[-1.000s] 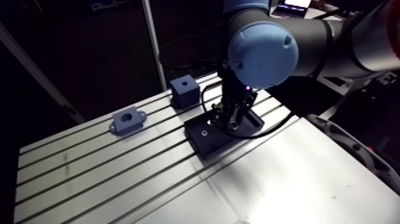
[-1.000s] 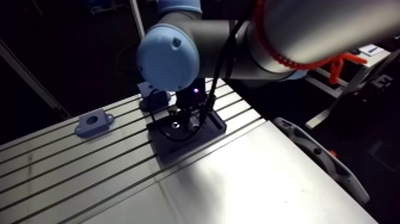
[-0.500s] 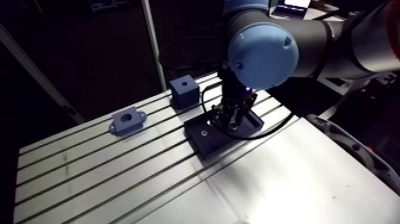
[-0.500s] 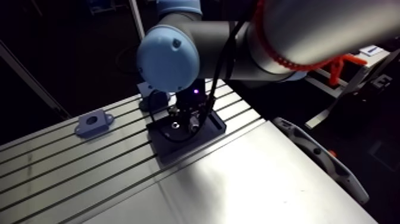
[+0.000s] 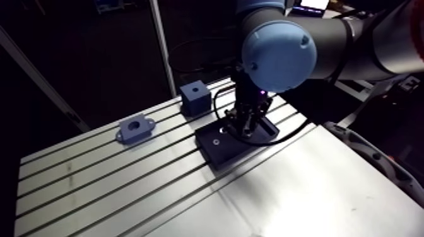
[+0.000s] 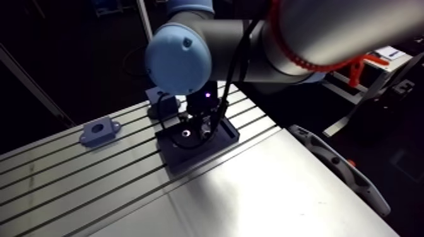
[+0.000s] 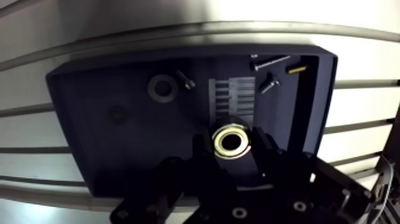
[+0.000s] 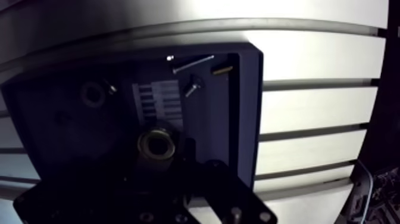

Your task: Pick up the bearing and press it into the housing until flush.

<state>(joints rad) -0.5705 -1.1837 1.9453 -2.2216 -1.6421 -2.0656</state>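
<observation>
In the wrist view a small metal ring bearing (image 7: 232,141) sits between the two dark fingers (image 7: 202,152) of my gripper (image 7: 233,149), which close against its sides. It is over the floor of a dark tray (image 7: 89,137); whether it is touching that floor I cannot tell. The arm view shows the gripper (image 5: 245,123) straight down over the tray (image 5: 221,154). A blue flanged housing (image 5: 134,128) with a round bore lies on the table to the left, well away from the gripper.
A blue cube block (image 5: 195,95) with a hole in its top stands behind the tray. Inside the tray lie a dark washer (image 7: 162,87), a long screw (image 7: 271,59), two short screws and a brass pin (image 7: 296,68). The slotted table (image 5: 94,183) stretches left and forward.
The wrist has edged slightly upward above the tray. The housing, the block and the tray have not moved.
</observation>
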